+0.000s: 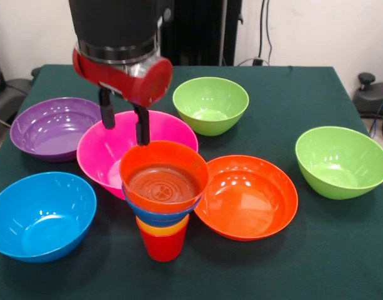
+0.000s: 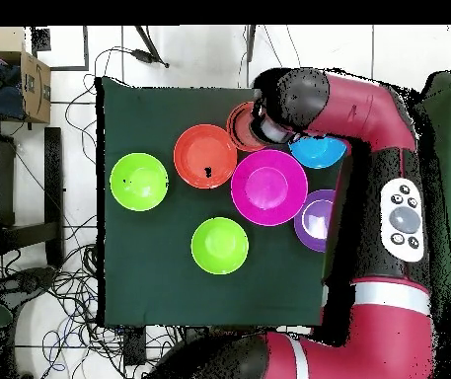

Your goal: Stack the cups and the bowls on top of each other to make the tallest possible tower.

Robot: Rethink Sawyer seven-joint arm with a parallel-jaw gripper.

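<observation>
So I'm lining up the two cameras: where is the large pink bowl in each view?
Front view: pink bowl left of centre, behind the tower.
Overhead view: pink bowl right of centre.
Shared landmark: the large orange-red bowl sits beside it in both.

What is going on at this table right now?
The robot's claw hangs open just behind the tower, a red cup at the bottom, then orange, blue and a small orange-red bowl on top. It holds nothing. The pink bowl, purple bowl, light blue bowl, large orange-red bowl and both green bowls lie loose.
</observation>
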